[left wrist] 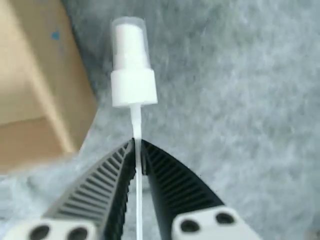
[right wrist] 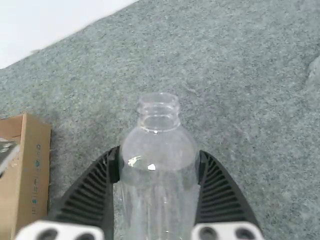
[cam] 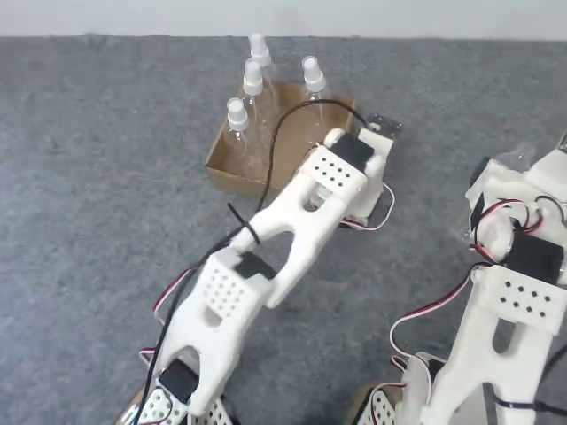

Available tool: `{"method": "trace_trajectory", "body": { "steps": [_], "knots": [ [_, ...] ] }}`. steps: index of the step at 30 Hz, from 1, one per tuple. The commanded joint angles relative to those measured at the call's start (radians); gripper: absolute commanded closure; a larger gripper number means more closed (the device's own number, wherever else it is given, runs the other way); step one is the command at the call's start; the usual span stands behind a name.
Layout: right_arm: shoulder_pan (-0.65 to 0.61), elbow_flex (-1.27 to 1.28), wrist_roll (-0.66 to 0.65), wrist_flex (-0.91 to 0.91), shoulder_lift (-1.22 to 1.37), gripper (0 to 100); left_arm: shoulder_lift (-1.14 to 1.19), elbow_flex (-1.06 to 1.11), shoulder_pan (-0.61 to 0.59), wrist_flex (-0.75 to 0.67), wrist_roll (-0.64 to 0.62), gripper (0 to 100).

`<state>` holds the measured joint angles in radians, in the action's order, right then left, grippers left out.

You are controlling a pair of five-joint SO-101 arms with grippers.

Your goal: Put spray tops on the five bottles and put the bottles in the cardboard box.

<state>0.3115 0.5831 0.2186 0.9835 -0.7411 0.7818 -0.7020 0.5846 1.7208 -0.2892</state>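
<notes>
Cardboard box (cam: 232,170) of capped bottles (cam: 237,124) sits beside left tool's (left wrist: 136,146) spray top (left wrist: 132,75)

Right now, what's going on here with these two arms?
The left pincer is pinching a spray top by its thin tube, just beside the box. The right pincer grips a bottle whose neck is open, with no top on it yet. Four capped bottles already stand in the box, so this looks like the fifth one waiting for its top.
</notes>
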Motion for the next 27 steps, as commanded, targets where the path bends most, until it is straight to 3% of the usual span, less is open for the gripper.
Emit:
{"method": "trace_trajectory", "body": {
  "steps": [1, 27],
  "knots": [
    [-0.012, -0.014, 0.003, -0.025, -0.045, 95.7, -0.189, 0.082, -0.029, 0.035, 0.052, 99],
    [-0.013, -0.014, 0.003, -0.025, -0.038, 95.7, -0.770, 0.693, -0.044, 0.034, 0.298, 99]
  ]
}}
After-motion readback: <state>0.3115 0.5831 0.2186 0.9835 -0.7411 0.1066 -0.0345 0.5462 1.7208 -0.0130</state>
